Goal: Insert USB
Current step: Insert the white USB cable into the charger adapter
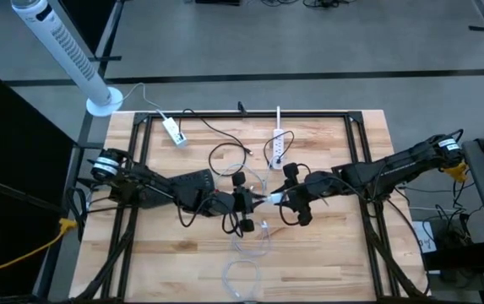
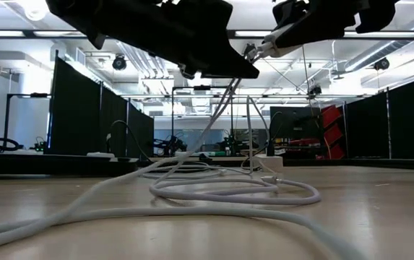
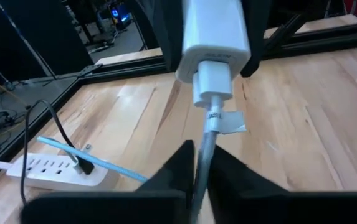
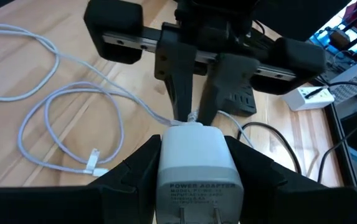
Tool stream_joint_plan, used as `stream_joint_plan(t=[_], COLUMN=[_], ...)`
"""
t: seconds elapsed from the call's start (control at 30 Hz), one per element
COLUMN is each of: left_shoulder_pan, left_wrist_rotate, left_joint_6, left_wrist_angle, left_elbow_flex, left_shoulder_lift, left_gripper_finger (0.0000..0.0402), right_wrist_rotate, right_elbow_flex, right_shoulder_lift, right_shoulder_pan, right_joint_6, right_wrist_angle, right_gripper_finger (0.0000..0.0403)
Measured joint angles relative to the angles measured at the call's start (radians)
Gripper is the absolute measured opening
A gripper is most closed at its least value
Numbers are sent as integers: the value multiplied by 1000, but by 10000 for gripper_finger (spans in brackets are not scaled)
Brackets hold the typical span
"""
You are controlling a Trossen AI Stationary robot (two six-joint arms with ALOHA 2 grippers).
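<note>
A white power adapter (image 4: 197,171) hangs above the table's middle, with my right gripper (image 4: 194,142) shut on it; it also shows in the high view (image 1: 274,200). The white USB plug (image 3: 212,84) sits in the adapter's port (image 3: 210,59), its housing against the adapter's face. My left gripper (image 3: 201,155) is shut on the white cable (image 3: 204,134) just behind the plug and faces the right gripper (image 1: 287,199). The rest of the cable lies in loose loops (image 2: 228,191) on the table. My left gripper pinches the cable (image 3: 203,146) between its two fingers, a short way behind the plug and its paper tag (image 3: 228,122). The fingers (image 4: 179,93) come level from the table's left. The held stretch runs straight to the plug, clear of the table. My right gripper pinches the adapter's two opposite sides (image 4: 166,155) between its two fingers. The fingers come level from the table's right. The adapter's prongs (image 4: 197,214) point back toward the wrist and its port faces the left gripper. The adapter is lifted clear of the table.
A white power strip (image 1: 278,148) with a black plug in it lies at the far middle, also in the left wrist view (image 3: 47,171). A small white block (image 1: 174,131) lies far left. Black cords (image 1: 225,152) curl between them. Cable loops (image 1: 243,279) reach the near edge.
</note>
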Motion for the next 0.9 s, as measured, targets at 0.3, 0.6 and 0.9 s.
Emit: stream_joint_plan(t=[0.3, 0.6, 0.9], left_shoulder_pan=[27, 29, 30], left_wrist_rotate=[54, 68, 79], left_joint_6=[-32, -53, -135], left_wrist_angle=[-61, -106, -193], left_elbow_flex=[42, 63, 68], left_shoulder_lift=[2, 3, 3], left_gripper_finger=[1, 1, 0], right_wrist_rotate=[8, 50, 54], right_elbow_flex=[0, 3, 9], right_shoulder_lift=[2, 88, 140], right_shoulder_pan=[0, -3, -10], right_joint_6=[1, 1, -15], right_wrist_angle=[1, 57, 79], right_gripper_finger=[141, 141, 141])
